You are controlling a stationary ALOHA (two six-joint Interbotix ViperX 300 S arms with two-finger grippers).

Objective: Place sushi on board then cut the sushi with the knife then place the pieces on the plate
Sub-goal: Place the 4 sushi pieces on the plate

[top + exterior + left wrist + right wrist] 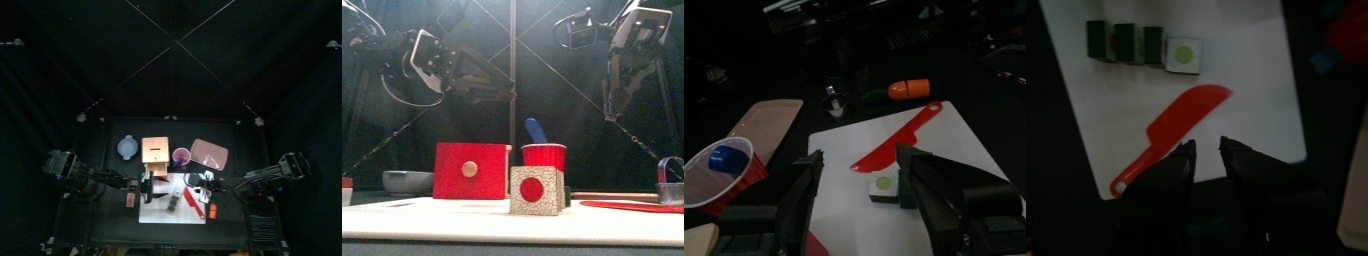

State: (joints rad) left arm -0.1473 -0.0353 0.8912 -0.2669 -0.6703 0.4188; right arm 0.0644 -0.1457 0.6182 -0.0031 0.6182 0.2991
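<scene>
The white cutting board [163,212] lies at the table's front middle. On it sits the sushi roll [1140,44], with several dark blocks side by side and an end block [885,186] showing a green centre. The red knife [1170,137] lies loose on the board next to the roll. My left gripper [869,185] is open and points toward the end block without touching it. My right gripper [1208,162] hovers over the board's right edge beside the knife, jaws slightly apart and holding nothing. The pink tray [210,152] lies behind the board to the right.
Along the back stand a blue-grey bowl [127,148], the wooden box [472,170] with its red drawer front, and a red cup [545,157] holding a blue knife [536,130]. A toy carrot [909,89] lies off the board's right side.
</scene>
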